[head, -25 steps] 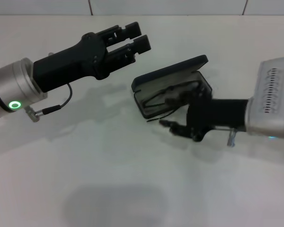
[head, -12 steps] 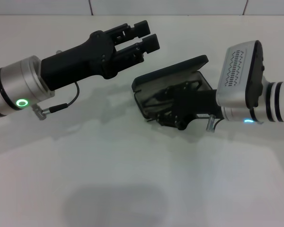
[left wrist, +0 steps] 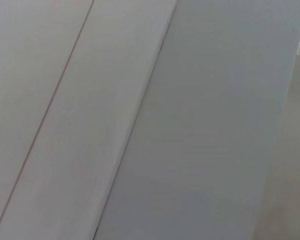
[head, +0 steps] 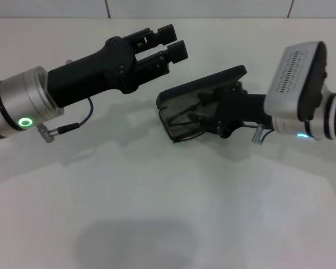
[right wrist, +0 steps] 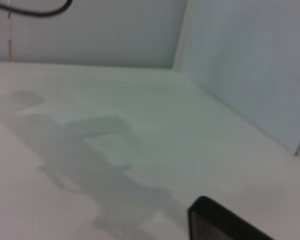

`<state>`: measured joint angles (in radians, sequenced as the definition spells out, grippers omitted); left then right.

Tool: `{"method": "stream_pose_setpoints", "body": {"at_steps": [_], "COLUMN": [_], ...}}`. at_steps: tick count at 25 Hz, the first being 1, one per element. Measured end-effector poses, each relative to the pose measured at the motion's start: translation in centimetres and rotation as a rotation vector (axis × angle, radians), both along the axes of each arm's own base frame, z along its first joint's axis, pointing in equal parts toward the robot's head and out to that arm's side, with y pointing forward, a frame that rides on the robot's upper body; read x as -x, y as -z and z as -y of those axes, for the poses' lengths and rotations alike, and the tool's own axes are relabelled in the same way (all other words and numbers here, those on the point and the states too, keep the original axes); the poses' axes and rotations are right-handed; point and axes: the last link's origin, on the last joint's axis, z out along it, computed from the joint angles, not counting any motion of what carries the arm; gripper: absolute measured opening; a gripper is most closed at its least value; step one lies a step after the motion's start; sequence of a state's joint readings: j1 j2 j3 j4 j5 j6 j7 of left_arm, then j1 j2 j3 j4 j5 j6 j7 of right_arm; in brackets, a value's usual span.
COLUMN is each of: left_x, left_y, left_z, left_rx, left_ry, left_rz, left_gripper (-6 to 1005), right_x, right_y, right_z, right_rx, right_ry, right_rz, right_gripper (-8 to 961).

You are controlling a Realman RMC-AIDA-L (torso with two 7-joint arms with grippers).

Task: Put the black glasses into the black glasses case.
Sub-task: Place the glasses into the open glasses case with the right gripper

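- The right arm reaches in from the right edge of the head view, its silver wrist housing tilted up, and the right gripper point(head: 213, 112) sits low inside the open black glasses case point(head: 201, 87)
- The right gripper's fingers are partly open, though they merge with the dark interior of the case
- The black glasses point(head: 186, 119) lie in the lower tray of the case, with thin frame lines showing against the grey lining; one slim temple arm appears to poke out past the near rim onto the tabletop point(head: 157, 213)
- The case lid stands raised at a slant behind the tray, hinged on the far side
- The left arm stretches from the left edge toward the middle, held above the tabletop, a green ring light glowing on its silver cuff
- The left gripper point(head: 171, 42) hovers near the lid's far-left corner without touching it, its two black fingers parted by a narrow gap and holding nothing
- A thin black cable point(head: 73, 124) loops under the left wrist
- The right wrist view catches only a dark corner of the case point(right wrist: 215, 222) and shadows on the tabletop; the left wrist view shows plain wall panels
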<state>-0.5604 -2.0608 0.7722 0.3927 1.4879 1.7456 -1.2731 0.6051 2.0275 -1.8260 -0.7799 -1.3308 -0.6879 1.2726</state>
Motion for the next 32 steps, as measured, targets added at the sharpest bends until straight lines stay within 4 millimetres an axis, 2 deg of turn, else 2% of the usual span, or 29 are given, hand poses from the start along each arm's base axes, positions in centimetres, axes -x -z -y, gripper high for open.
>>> {"method": "stream_pose_setpoints", "body": {"at_steps": [8, 13, 16, 21, 32], "left_x": [-0.1, -0.2, -0.4, -0.7, -0.9], "left_y": [0.0, 0.1, 0.1, 0.3, 0.4], "left_z": [0.0, -0.1, -0.2, -0.2, -0.3], "left_rx": [-0.002, -0.005, -0.003, -0.002, -0.001], "left_ry": [0.003, 0.009, 0.015, 0.020, 0.023], "left_rz": [0.000, -0.002, -0.001, 0.003, 0.006], "left_gripper": [578, 578, 578, 578, 577], "right_x": [-0.3, 0.9, 1.9, 2.4, 0.7], "right_y": [-0.7, 0.0, 0.9, 2.3, 1.9], "right_z": [0.9, 2.5, 2.7, 1.8, 0.1], "right_rx": [0.003, 0.117, 0.164, 0.209, 0.099], "right_ry": [-0.020, -0.079, -0.101, -0.062, 0.035], "right_rz": [-0.027, -0.060, -0.044, 0.016, 0.046], "right_gripper": [452, 451, 451, 452, 453]}}
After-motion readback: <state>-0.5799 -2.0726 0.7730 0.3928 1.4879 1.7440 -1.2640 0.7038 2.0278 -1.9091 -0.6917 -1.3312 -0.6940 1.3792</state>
